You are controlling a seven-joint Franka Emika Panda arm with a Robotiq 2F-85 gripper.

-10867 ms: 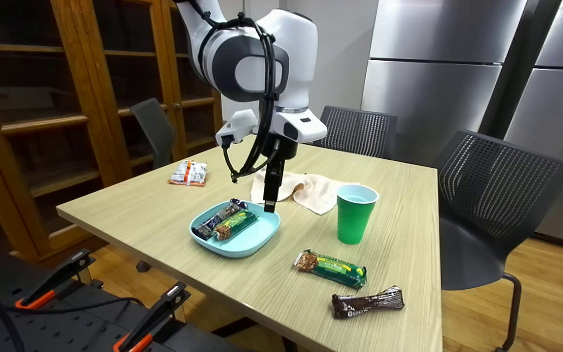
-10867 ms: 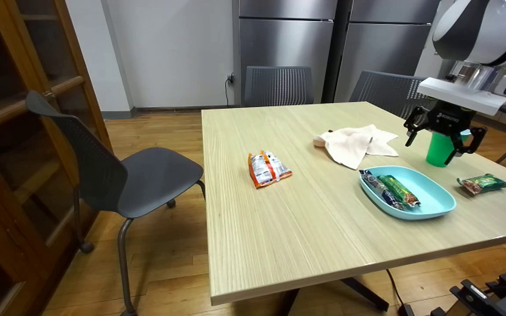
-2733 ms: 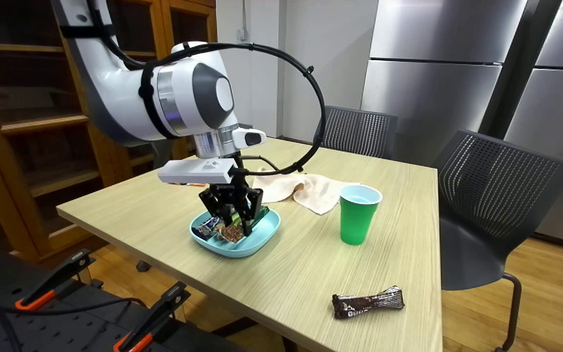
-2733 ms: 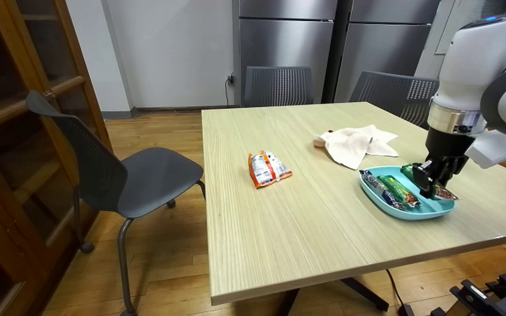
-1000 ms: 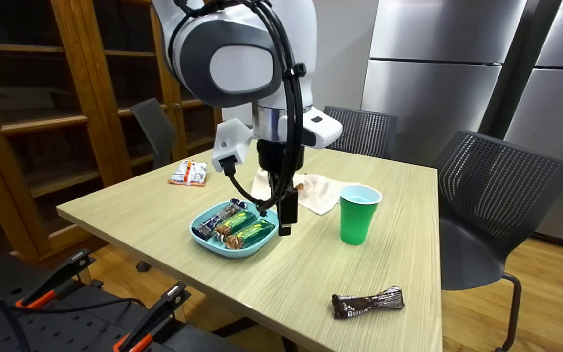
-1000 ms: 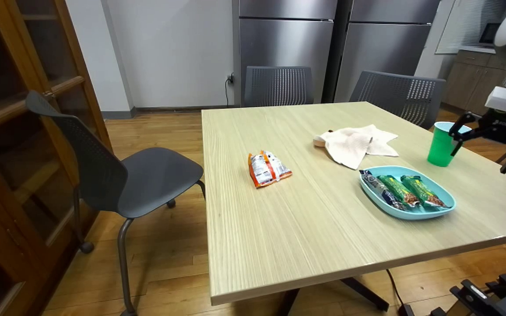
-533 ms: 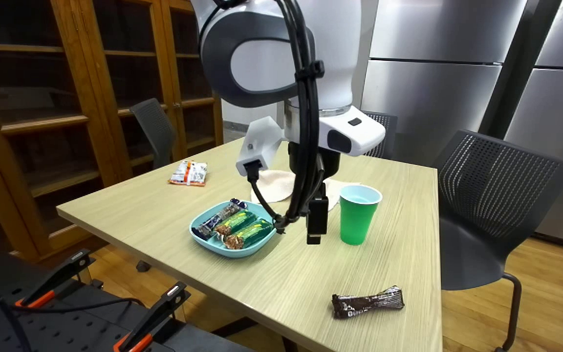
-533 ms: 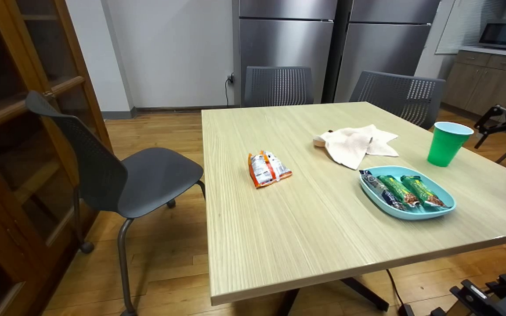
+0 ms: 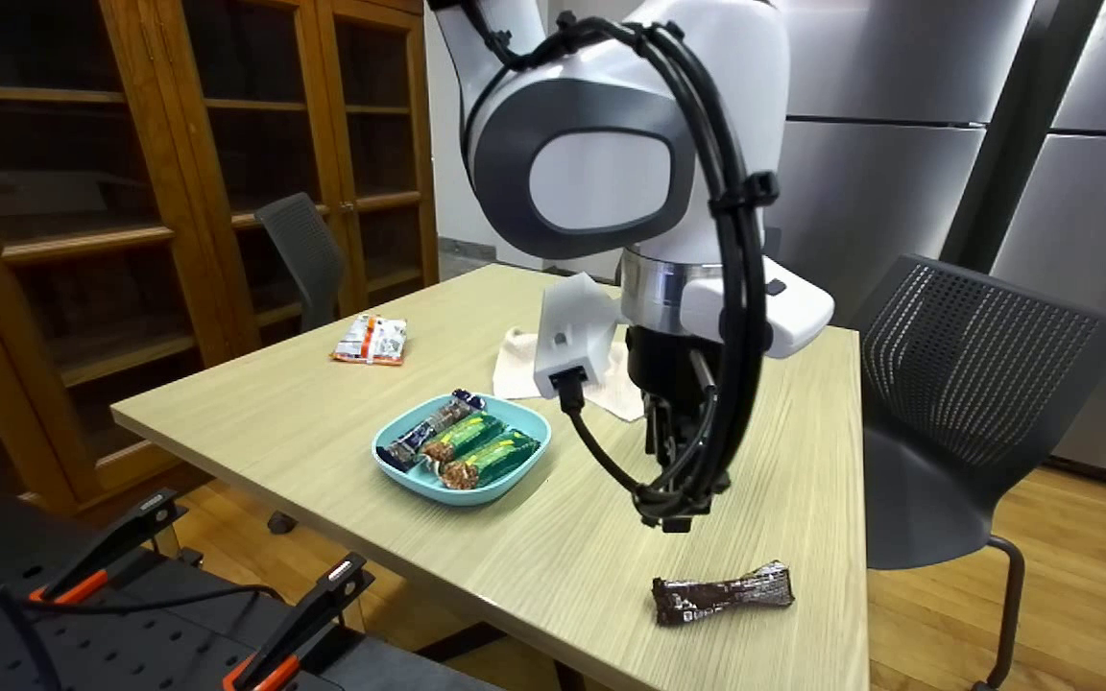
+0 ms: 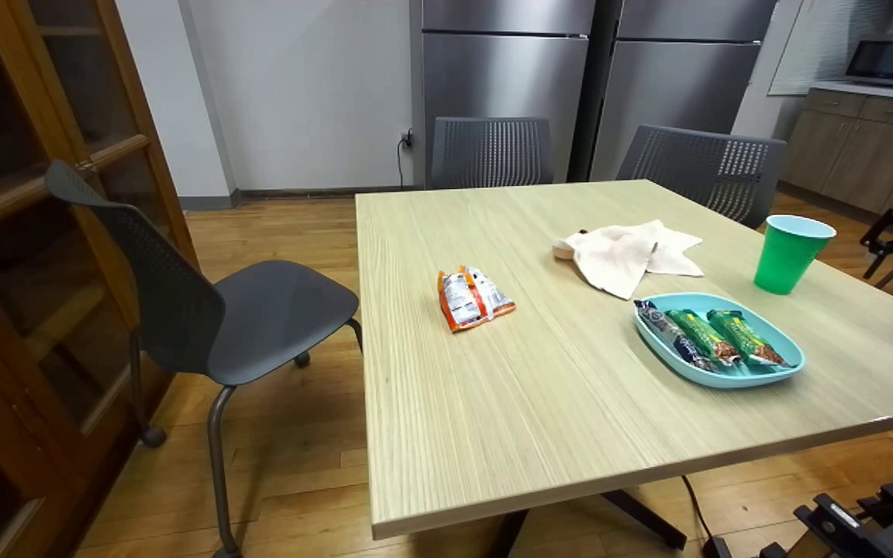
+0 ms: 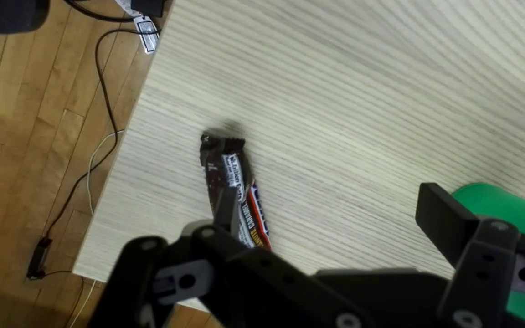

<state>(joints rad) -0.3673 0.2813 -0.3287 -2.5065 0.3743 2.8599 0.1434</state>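
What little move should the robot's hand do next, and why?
I think the hand should slide sideways, toward the dark brown bar, before going down. It's open and holds nothing, and in the wrist view one finger covers part of the bar, so the bar isn't centred between the fingers. The green cup shows behind the other finger there.

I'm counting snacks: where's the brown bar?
In the wrist view, the brown bar lies left of centre on the table, near its edge, partly behind the open gripper.
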